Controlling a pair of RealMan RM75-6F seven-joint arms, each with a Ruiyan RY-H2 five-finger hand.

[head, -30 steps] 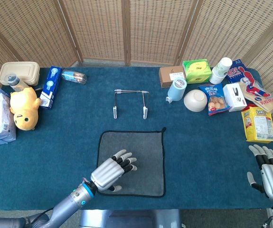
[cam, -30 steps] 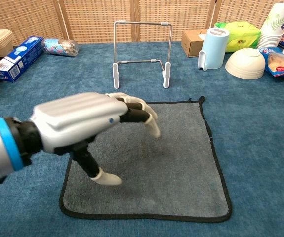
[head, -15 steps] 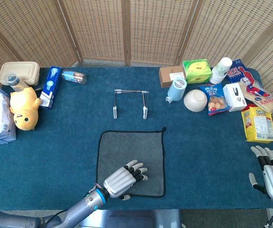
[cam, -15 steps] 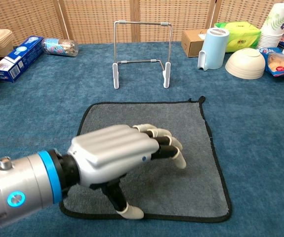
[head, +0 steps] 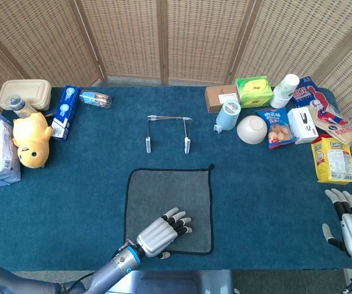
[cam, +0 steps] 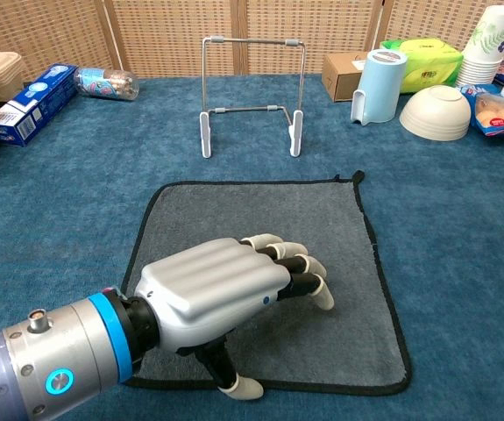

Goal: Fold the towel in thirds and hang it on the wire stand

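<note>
A grey towel (head: 176,195) (cam: 278,228) with black trim lies flat on the blue table, unfolded. Behind it stands the wire stand (head: 168,131) (cam: 252,92), upright and bare. My left hand (head: 162,231) (cam: 225,303) is over the towel's near edge, palm down, fingers spread and bent down toward the cloth, thumb at the hem; it holds nothing. My right hand (head: 350,223) is at the table's near right corner, far from the towel, fingers apart and empty; the chest view does not show it.
Along the right side sit a blue jug (head: 228,115), white bowl (head: 251,129), snack bags (head: 333,159), boxes and cups. At the left are a yellow plush toy (head: 31,138), a blue box (head: 65,112) and a lidded container (head: 24,94).
My left hand has drawn back toward the towel's near edge and dropped lower over the cloth. The towel has not moved. The right hand has slid slightly nearer.
</note>
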